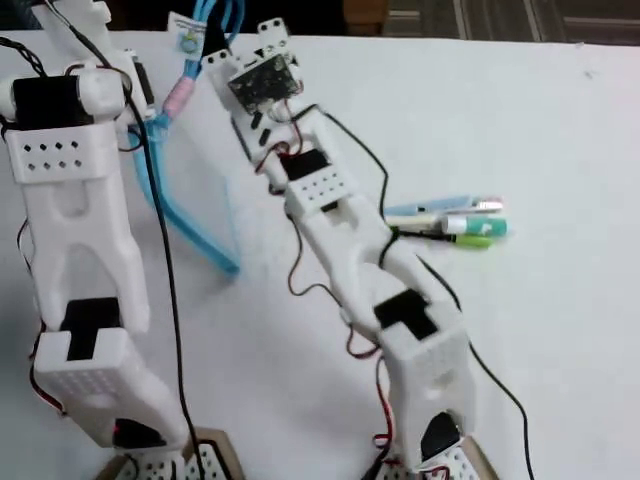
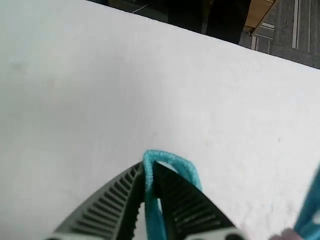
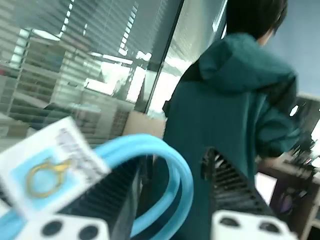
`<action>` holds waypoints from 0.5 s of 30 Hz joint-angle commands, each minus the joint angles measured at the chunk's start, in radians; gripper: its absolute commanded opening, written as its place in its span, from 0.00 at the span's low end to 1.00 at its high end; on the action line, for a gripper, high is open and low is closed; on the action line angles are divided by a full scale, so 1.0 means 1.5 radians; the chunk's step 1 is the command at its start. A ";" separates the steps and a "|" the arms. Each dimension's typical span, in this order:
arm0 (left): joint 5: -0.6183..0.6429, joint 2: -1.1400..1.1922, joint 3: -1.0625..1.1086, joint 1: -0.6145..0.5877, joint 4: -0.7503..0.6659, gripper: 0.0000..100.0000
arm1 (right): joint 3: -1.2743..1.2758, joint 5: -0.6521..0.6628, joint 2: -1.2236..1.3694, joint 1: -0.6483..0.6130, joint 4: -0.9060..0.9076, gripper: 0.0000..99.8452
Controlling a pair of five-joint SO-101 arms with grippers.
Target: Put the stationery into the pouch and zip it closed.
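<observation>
Task items: pens (image 1: 450, 222), a small bunch flat on the bench (image 1: 560, 140), none in the pouch (image 1: 195, 200) yet. Their long axes run sideways across the bench, roughly square to the right arm's line of reach. From the right end effector (image 1: 240, 45) they lie well back toward its base and off to its right, just beside that arm's forearm.

The pouch is clear with blue edging. It sits back from the right end effector on its left, between the two arms. Can't tell if its mouth is open.

The pouch's thick blue loop (image 3: 172, 175) sits between the right end effector's jaws. They stand apart, so released, not pinching. A paper tag (image 3: 50, 160) is just beside the loop.

Left end effector (image 2: 148, 172): clenched on a thin teal cord (image 2: 172, 160). The cord's bend pokes out past the tips, with bare bench beyond.

Judgement: the right arm is far nearer the pens, so the pick looks like its job. It would need to pull back and to the right, with the jaws turned to close across the pens' narrow width.

Room: open bench on the pens' far and right sides. The side toward the forearm is crowded, with a black cable (image 1: 420, 235) right by the pen ends. The far bench edge is close past the right end effector, so there's little room forward there.
</observation>
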 commanded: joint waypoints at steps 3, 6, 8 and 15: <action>-0.003 0.011 0.010 0.013 0.004 0.02 | 0.026 0.009 -0.174 0.070 -0.011 0.17; -0.003 0.011 0.010 0.012 0.004 0.02 | 0.032 0.009 -0.249 0.118 -0.006 0.17; -0.003 0.011 0.010 0.012 0.004 0.02 | 0.046 0.009 -0.303 0.149 -0.004 0.17; -0.003 0.010 0.010 0.011 0.008 0.02 | 0.163 0.005 -0.516 0.221 0.129 0.04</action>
